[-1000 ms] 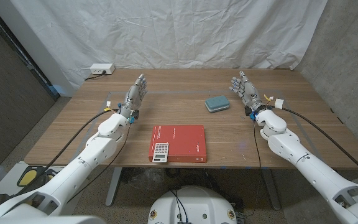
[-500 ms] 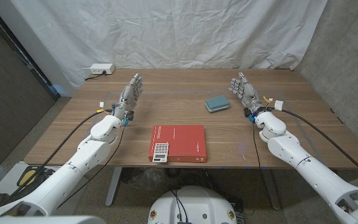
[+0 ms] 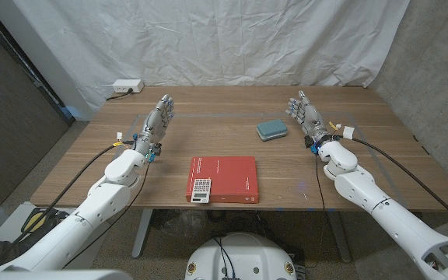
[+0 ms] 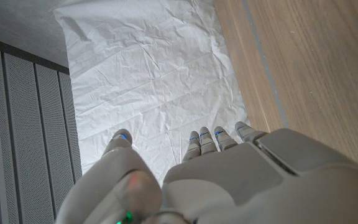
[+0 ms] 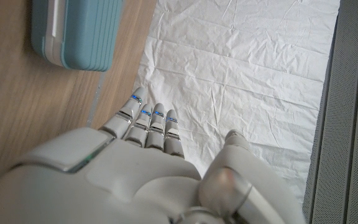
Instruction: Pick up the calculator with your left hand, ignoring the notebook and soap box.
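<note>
Nearest the robot, a small calculator (image 3: 201, 189) lay on the near left corner of a red notebook (image 3: 232, 177) at the table's (image 3: 92, 163) front edge; its keys showed, but no brand or figures could be read, and the faint pale line on the notebook cover was too small to make out. Farther back, the left hand (image 3: 155, 124) stood released, fingers straight and holding nothing, well to the left of the calculator, so a good pickup would likely need it brought inward and down to grip the calculator by its edges without dragging the notebook. Farther still, the right hand (image 3: 306, 115) waited partly open beside a teal soap box (image 3: 271, 130), which bore no visible label.
</note>
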### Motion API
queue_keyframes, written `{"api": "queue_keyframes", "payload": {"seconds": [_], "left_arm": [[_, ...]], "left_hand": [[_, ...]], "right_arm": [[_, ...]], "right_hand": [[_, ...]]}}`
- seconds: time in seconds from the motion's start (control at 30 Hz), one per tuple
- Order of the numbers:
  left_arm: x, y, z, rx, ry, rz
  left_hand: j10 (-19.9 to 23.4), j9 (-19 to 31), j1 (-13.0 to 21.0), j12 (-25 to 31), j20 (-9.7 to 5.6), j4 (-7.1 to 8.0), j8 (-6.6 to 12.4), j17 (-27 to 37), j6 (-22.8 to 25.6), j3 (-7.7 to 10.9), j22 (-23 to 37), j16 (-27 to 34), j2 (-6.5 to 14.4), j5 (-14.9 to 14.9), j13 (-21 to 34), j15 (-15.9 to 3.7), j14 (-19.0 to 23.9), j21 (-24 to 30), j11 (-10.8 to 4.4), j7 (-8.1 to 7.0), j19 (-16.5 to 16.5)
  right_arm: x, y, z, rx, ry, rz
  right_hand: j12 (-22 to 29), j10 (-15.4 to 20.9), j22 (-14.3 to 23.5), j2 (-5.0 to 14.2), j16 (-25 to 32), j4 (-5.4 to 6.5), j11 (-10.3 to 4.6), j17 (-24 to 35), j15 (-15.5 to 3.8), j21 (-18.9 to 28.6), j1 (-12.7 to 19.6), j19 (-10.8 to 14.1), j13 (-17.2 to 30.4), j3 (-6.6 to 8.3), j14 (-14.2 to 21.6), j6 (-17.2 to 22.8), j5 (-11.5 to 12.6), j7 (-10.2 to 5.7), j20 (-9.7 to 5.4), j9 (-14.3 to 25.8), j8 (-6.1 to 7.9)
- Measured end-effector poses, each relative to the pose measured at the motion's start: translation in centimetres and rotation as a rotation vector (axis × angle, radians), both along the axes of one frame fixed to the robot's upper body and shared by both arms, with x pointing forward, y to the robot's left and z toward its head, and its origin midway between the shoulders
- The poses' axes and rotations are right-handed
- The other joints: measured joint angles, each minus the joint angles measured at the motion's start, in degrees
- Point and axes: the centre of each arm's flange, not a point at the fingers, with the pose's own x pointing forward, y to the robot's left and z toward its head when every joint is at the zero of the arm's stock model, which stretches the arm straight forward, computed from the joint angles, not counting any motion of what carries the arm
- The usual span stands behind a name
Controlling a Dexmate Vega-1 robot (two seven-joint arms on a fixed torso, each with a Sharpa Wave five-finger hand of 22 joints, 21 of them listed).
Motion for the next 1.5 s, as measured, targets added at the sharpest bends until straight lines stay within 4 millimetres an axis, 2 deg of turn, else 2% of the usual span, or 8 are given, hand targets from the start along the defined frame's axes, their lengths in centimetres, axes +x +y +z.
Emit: {"api": "queue_keyframes", "payload": {"seconds": [0.03,0.4,0.7,0.83,1.03,1.5], "left_arm": [[-0.4,0.6,-1.1,0.002,0.015,0.008],[-1.0,0.9,-1.7,0.018,-0.006,-0.021],[-1.4,0.9,-2.4,0.024,-0.018,-0.032],[-1.6,0.9,-2.8,0.026,-0.021,-0.033],[-2.2,1.1,-3.3,0.040,-0.015,-0.036],[-3.6,1.6,-4.8,0.026,-0.030,-0.042]], "left_hand": [[0.3,0.0,0.0,0.0,-0.08,0.00,0.00,0.0,0.0,0.00,0.0,0.0,0.0,0.0,0.0,0.22,0.2,0.0,0.08,0.00,0.1],[0.8,0.0,0.6,0.0,-0.08,-0.19,-0.01,0.0,0.5,-0.19,0.0,0.3,0.2,0.0,0.0,0.25,0.8,0.0,0.39,0.10,0.1],[1.1,0.0,0.9,0.0,0.22,-0.18,-0.01,0.0,0.8,-0.19,0.0,0.4,0.4,0.0,0.0,0.20,1.3,0.0,0.08,-0.21,0.4],[1.1,0.0,1.1,0.0,0.22,-0.43,-0.01,0.0,1.1,0.06,0.0,0.4,0.2,0.0,0.0,0.21,1.3,0.0,0.08,0.10,0.4],[1.5,0.0,1.4,0.0,-0.15,-0.58,-0.01,0.0,1.1,-0.09,0.0,0.4,0.5,0.0,0.0,0.29,1.7,0.4,0.09,0.10,0.7],[1.9,0.0,1.9,0.0,0.09,-0.57,-0.01,0.0,1.8,-0.09,0.0,0.4,1.0,-0.2,0.0,0.29,1.7,0.4,0.08,0.20,1.1]], "right_arm": [[0.0,-0.1,0.1,0.002,-0.004,-0.006],[-0.4,0.2,0.1,0.002,-0.013,-0.011],[-0.8,0.3,0.2,0.002,-0.022,-0.015],[-1.0,0.3,0.3,0.002,-0.029,-0.017],[-1.2,0.3,0.6,0.007,-0.050,-0.010],[-1.2,0.3,0.5,0.018,-0.064,0.005]], "right_hand": [[0.0,0.0,0.0,0.00,0.0,0.00,0.00,0.0,0.00,0.0,0.0,0.0,0.0,0.00,0.0,0.0,0.0,0.00,0.00,0.0,0.00],[0.0,0.6,0.0,0.00,0.0,0.00,0.00,0.0,-0.20,-0.2,0.0,0.0,0.0,0.00,0.6,0.0,0.0,0.02,0.00,0.0,-0.02],[-0.3,0.6,0.0,0.01,0.0,0.00,0.00,0.0,-0.20,-0.4,0.0,0.0,0.0,0.00,0.6,0.3,0.0,0.32,0.00,0.0,-0.02],[-0.3,0.6,0.0,0.22,0.0,0.00,0.00,0.0,-0.20,-0.7,0.2,0.0,0.0,0.00,0.6,0.3,0.0,0.32,0.00,0.0,-0.02],[-0.3,0.6,0.0,0.22,-0.4,-0.25,-0.01,0.0,0.02,-0.8,0.2,0.0,0.0,0.25,0.4,0.3,0.0,0.31,0.00,0.0,-0.02],[-0.8,0.3,0.0,0.22,-0.4,-0.25,-0.18,0.0,-0.10,-1.1,0.2,0.0,0.0,0.25,0.3,0.6,0.0,0.00,0.00,0.0,-0.03]]}}
